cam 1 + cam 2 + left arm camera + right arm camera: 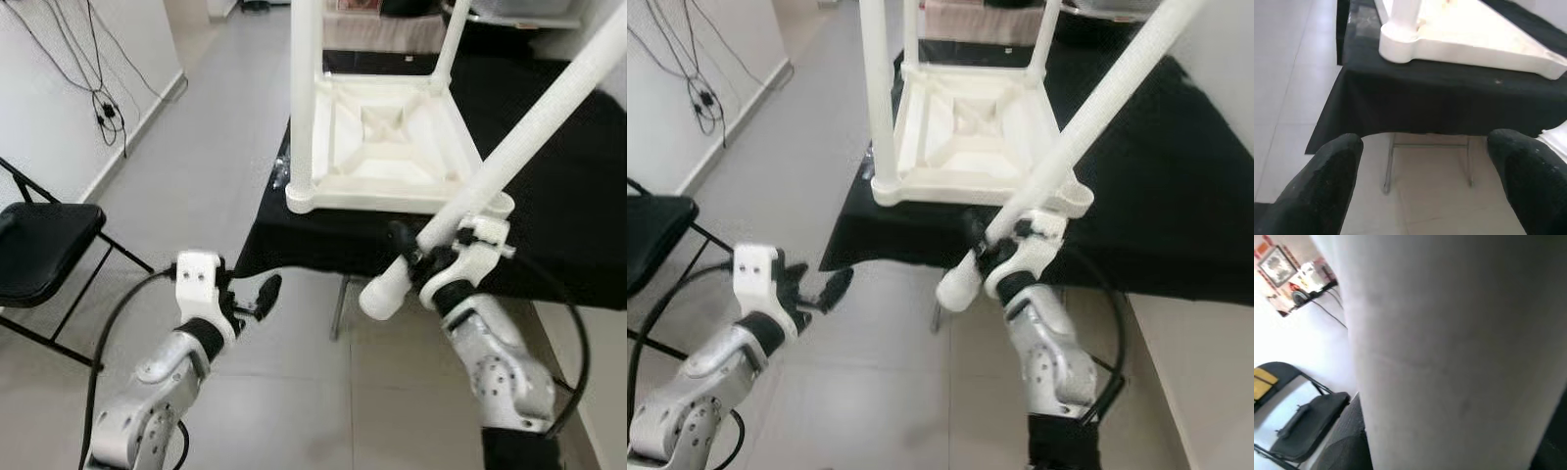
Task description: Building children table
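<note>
A white children's table top (392,147) lies upside down on a black-draped table (558,206), with upright legs fitted at its near-left corner (304,98) and at the back. My right gripper (423,253) is shut on a loose white table leg (509,157), holding it slanted up and to the right just before the top's near-right corner socket (502,204). That leg (1449,357) crosses close before the right wrist camera. My left gripper (257,296) hangs open and empty just in front of the draped table's front-left edge; its black fingertips (1327,181) frame the cloth and the top's corner (1400,46).
A black folding chair (44,250) stands at the left by the white wall, where cables (103,103) hang. Grey tiled floor (196,176) stretches left of the table. Metal table legs (1388,166) show under the cloth.
</note>
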You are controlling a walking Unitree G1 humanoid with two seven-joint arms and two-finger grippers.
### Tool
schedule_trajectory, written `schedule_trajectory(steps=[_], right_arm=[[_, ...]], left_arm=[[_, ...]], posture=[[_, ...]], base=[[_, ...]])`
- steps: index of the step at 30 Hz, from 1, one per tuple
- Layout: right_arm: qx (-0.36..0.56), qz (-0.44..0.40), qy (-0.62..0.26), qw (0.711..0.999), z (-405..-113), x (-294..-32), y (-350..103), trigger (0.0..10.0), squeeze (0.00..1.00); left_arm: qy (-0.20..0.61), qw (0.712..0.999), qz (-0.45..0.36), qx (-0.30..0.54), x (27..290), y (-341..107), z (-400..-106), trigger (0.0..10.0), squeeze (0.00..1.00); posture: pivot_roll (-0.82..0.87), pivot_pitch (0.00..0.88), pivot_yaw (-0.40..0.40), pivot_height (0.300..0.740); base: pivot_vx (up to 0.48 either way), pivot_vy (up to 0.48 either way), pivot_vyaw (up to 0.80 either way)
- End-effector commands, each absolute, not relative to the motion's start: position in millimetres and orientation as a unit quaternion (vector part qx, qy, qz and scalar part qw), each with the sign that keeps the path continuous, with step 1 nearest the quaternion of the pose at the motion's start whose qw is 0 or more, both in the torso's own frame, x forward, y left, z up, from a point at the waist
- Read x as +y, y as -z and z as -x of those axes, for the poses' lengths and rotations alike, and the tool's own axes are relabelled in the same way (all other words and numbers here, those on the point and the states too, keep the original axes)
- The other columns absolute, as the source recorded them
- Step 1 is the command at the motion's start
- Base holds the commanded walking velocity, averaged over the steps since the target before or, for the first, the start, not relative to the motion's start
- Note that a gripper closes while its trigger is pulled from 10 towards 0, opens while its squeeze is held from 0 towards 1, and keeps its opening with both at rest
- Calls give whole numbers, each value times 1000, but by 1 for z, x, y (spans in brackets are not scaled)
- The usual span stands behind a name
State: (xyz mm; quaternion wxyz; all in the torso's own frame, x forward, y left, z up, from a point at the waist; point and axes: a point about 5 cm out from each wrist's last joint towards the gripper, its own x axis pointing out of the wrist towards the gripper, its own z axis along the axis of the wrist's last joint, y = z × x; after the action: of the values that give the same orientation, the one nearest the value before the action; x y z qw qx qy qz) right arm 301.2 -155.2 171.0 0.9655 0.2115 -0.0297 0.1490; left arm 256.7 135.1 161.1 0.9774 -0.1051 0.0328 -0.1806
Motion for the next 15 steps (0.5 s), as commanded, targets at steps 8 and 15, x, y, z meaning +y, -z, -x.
schedule_trajectory(steps=[8, 15], right_arm=[[-32, -210, -226, 951, -286, -131, -164, 10000, 0], [-33, -201, -214, 955, -293, -133, -163, 10000, 0]], left_arm=[[186, 977, 92, 44, 126, -138, -247, 10000, 0], [172, 981, 88, 31, 125, -139, -250, 10000, 0]], posture=[[-60, 78, -36, 740], [-61, 69, -33, 740]], base=[[0, -240, 0], [0, -480, 0]])
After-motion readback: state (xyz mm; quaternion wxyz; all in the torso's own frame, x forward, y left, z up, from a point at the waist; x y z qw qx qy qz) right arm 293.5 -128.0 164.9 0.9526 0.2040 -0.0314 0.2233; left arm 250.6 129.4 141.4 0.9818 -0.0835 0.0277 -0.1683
